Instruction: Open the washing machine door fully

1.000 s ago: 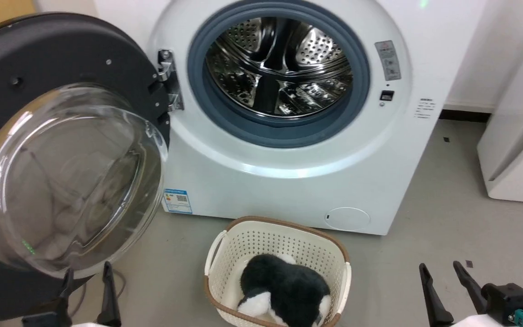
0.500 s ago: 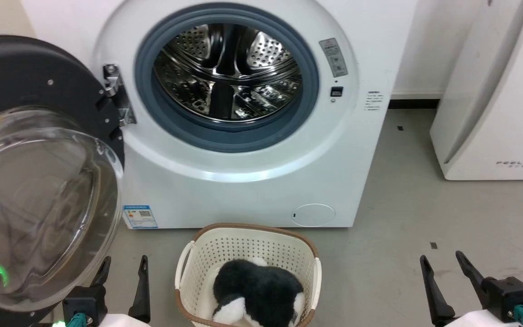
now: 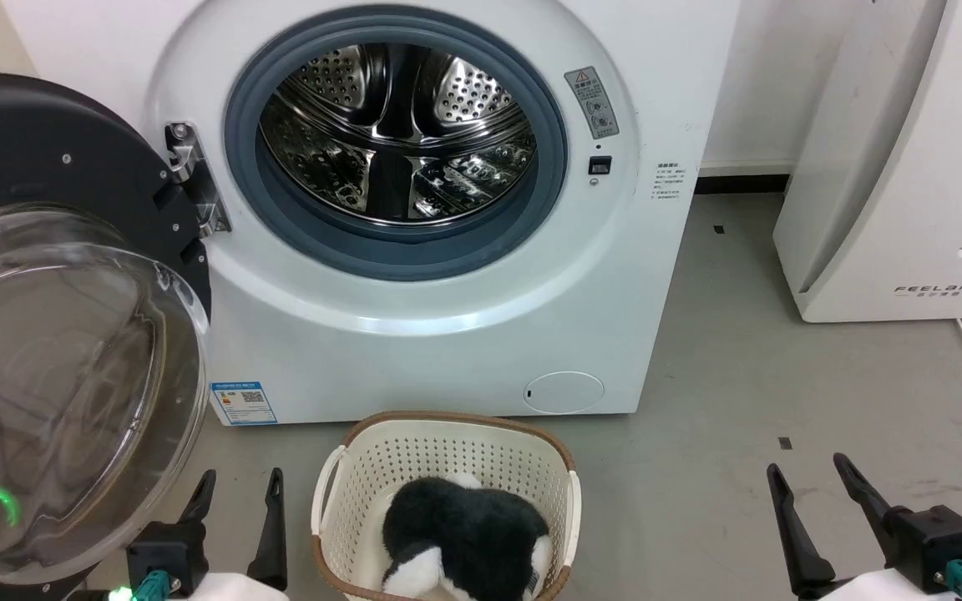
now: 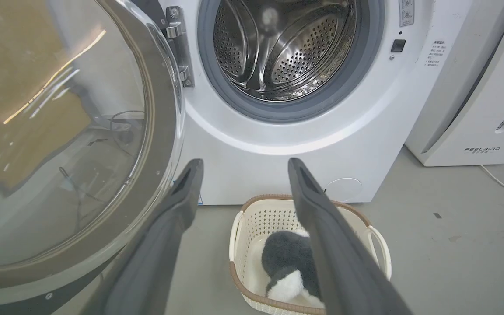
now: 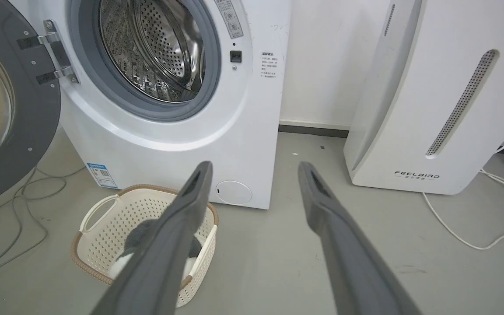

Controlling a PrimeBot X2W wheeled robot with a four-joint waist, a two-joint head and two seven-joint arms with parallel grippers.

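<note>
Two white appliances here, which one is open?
The washing machine, left of the FEELBIRD unit: its round black door is swung aside, baring the steel drum.

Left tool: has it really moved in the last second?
Yes. Against the blue label on the washing machine, the left tool has shifted right, from under the door to just beside the basket.

Washing machine door (image 3: 63, 334) wide open
</note>
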